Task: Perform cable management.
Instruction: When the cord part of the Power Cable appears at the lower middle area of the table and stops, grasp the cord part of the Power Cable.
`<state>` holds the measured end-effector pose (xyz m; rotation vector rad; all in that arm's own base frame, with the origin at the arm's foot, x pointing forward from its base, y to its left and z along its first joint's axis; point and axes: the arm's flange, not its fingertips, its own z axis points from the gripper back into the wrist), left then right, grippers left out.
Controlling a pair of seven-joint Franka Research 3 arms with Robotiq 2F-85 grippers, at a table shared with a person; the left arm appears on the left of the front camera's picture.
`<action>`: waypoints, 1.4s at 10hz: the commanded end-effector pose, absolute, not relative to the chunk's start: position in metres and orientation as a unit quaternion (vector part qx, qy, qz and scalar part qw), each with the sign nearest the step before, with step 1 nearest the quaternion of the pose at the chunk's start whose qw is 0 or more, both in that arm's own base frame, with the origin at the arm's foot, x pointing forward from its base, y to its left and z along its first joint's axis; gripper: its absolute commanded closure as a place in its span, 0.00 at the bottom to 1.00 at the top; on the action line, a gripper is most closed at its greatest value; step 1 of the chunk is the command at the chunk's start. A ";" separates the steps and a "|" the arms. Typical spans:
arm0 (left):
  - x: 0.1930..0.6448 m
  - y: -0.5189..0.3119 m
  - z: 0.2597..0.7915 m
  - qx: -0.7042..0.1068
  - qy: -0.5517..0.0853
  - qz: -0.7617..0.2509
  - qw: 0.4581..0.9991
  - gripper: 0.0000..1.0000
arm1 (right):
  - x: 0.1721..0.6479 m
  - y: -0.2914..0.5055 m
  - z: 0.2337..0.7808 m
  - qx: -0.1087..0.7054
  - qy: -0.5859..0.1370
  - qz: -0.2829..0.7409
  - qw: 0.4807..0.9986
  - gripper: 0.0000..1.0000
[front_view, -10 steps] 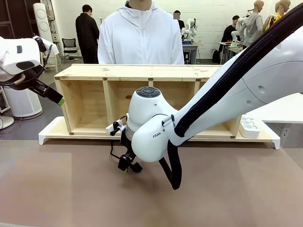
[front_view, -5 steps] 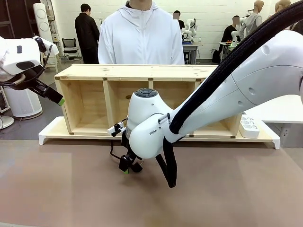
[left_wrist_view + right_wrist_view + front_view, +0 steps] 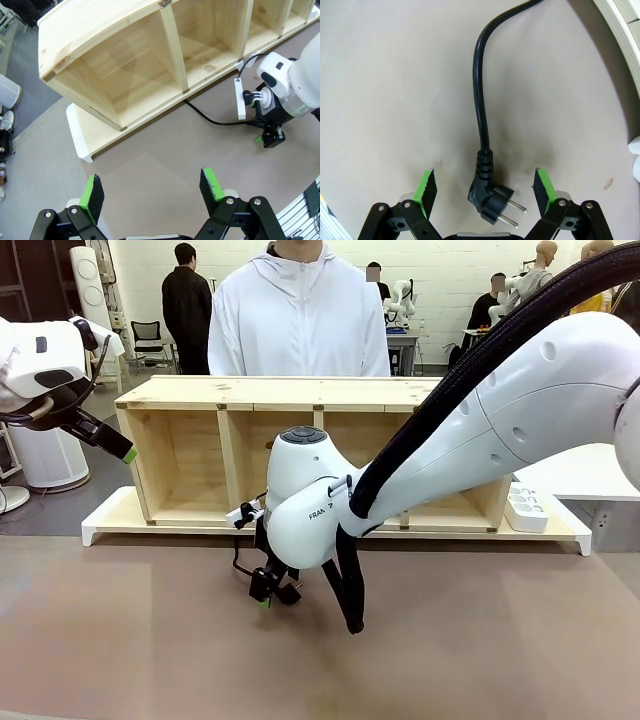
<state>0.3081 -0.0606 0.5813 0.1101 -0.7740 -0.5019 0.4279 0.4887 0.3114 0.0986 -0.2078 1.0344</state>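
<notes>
Black and thin, the cable (image 3: 481,100) lies loose on the brown table (image 3: 150,640), running from the front edge of the wooden shelf (image 3: 280,392) in a curve out to its chunky plug (image 3: 490,197). The plug rests flat on the table just in front of the shelf's middle bays. The right jaws stand wide open directly over the plug. One green pad (image 3: 426,199) sits on each side of it, neither touching, and the plug's two pins point off toward one pad. The left jaws are also open with nothing between them, held high and well apart from the work, off the shelf's left end. A person (image 3: 300,320) waits behind the shelf, and a white power strip (image 3: 527,508) sits on the shelf's base at the far right. The likely step is closing on the plug, and the trouble would come from how it lies. Its head is rounded and turned at an angle to the pads, so they may meet a corner or the bare pins, not a flat face. The plug could then twist, squirt out, or end up held crookedly. Coming down too far would press the fingertips into the table. Even with a good hold, the cord looks stiff enough to resist. If it catches on the shelf's base edge as it is drawn away, the pull could drag the plug out of the grip.
</notes>
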 end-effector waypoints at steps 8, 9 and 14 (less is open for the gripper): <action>0.309 -0.060 0.581 0.055 -0.373 -0.242 0.894 0.00 | 0.440 0.495 0.309 0.050 -0.079 0.512 0.854 0.39; 0.309 -0.060 0.581 0.055 -0.373 -0.242 0.894 0.00 | 0.439 0.496 0.308 0.049 -0.079 0.512 0.854 0.55; 0.309 -0.060 0.581 0.055 -0.373 -0.242 0.894 0.00 | 0.441 0.498 0.307 0.052 -0.088 0.512 0.853 0.98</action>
